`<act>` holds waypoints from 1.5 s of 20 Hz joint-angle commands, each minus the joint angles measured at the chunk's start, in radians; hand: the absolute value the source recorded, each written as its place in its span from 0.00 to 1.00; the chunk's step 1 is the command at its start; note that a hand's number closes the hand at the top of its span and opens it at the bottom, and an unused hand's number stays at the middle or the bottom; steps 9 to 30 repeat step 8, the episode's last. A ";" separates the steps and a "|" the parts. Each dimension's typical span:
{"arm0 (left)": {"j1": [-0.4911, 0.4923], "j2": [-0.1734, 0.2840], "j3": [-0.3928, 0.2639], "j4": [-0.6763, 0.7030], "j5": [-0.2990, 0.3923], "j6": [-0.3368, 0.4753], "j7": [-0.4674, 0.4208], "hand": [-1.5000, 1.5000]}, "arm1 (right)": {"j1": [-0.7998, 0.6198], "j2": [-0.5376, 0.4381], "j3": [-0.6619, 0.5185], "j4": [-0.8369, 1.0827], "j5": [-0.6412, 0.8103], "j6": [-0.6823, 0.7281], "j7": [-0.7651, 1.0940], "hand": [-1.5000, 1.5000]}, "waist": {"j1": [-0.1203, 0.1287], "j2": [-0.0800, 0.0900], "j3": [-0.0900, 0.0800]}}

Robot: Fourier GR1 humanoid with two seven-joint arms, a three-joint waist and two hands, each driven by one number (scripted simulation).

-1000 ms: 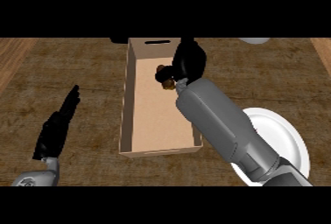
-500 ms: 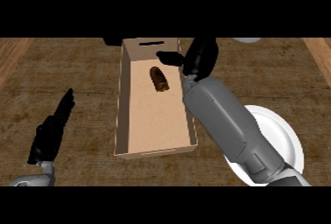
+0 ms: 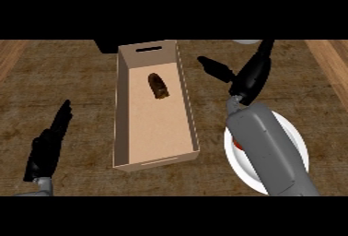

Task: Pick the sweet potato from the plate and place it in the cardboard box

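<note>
Inside the cardboard box [image 3: 129, 115], toward its far end, lies the sweet potato [image 3: 158, 85]. The right hand [image 3: 248, 78], fingers apart, hangs beside the box above the plate [image 3: 299, 152]; the left hand [image 3: 49, 145] rests open.

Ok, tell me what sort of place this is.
Probably a kitchen counter set up for a packing job: a wood-grain counter top, a white plate at the right, and an open cardboard box with a sweet potato lying inside.
</note>
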State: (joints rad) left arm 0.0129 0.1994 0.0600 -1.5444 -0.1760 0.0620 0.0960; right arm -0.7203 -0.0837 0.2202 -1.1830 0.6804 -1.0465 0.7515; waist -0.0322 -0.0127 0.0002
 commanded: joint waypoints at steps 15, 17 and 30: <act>0.006 -0.007 0.000 -0.015 -0.018 0.012 0.011 0.50 | 0.583 -0.303 -0.024 -0.741 -0.155 0.148 0.011 0.00 | -0.005 0.005 0.001; 0.006 -0.007 0.000 -0.015 -0.018 0.012 0.011 0.50 | 0.583 -0.303 -0.024 -0.741 -0.155 0.148 0.011 0.00 | -0.005 0.005 0.001; 0.006 -0.007 0.000 -0.015 -0.018 0.012 0.011 0.50 | 0.583 -0.303 -0.024 -0.741 -0.155 0.148 0.011 0.00 | -0.005 0.005 0.001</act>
